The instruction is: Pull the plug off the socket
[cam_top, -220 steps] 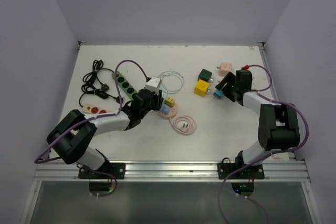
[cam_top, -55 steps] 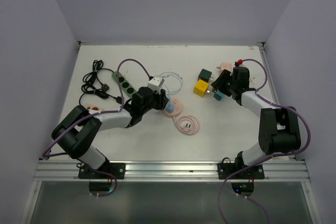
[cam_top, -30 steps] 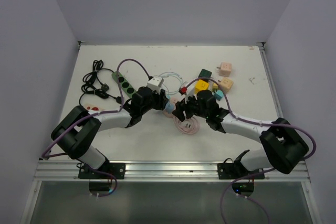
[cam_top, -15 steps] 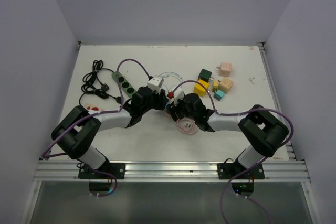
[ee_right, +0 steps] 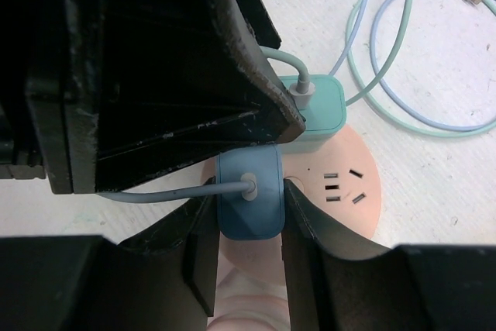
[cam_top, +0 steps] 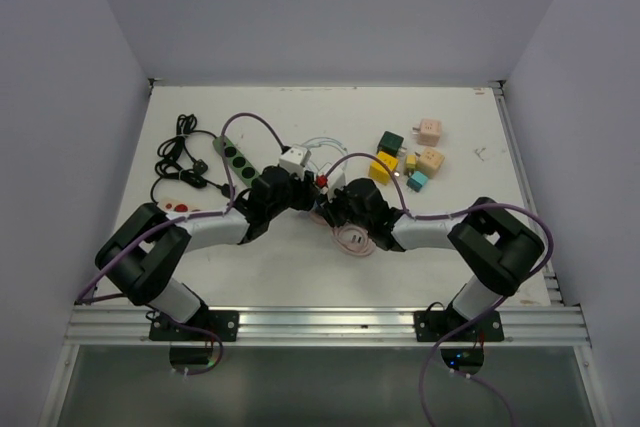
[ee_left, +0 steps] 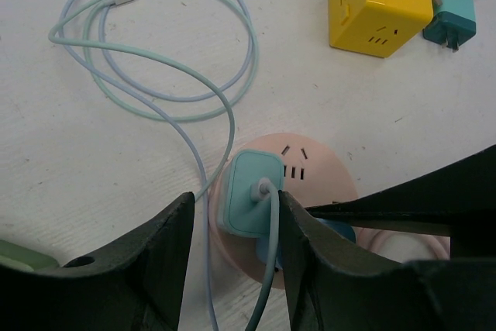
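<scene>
No text, label, brand, number or sign could be read in any view. The faces of the yellow cube-shaped plastic socket (ee_left: 380, 1) and the round pink plastic socket (ee_left: 325, 180) carried only dark pin slots, with no lettering that could be made out.
</scene>
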Available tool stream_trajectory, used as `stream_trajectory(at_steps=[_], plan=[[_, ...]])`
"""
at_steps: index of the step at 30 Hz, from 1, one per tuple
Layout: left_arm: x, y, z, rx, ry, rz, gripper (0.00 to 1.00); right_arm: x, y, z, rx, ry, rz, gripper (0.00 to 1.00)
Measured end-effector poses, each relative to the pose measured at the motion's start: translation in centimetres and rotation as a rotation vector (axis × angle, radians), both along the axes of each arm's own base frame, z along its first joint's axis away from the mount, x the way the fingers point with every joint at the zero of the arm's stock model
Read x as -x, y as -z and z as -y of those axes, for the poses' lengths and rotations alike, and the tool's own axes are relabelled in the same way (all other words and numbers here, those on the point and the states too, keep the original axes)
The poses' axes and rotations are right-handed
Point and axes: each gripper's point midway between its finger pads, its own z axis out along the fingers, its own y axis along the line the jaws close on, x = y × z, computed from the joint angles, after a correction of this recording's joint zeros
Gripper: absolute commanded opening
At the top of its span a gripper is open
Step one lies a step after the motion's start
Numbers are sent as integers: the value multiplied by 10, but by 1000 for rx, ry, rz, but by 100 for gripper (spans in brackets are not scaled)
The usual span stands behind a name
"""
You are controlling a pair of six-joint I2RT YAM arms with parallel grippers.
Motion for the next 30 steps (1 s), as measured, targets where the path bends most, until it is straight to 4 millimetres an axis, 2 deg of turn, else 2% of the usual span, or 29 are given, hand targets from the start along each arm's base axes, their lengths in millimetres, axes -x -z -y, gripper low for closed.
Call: stream_trajectory(at_steps=[11,19,22,28,30], plan=[[15,-1,-14,14,-25,-9,50,11,0,-5,-38,-59,0,0],[19,-1,-14,26,-16,-18,50,15,0,-4,-43,-72,-4,0],[21,-1,-12,29,-6,-22,46,16,0,-3,-46,-74,-7,0],[20,-3,-2,56,25,-33,23,11,-4,4,-111,-55,-79,0],[18,-3,2,65,35,-36,20,10,-5,7,-138,-50,-111,0]])
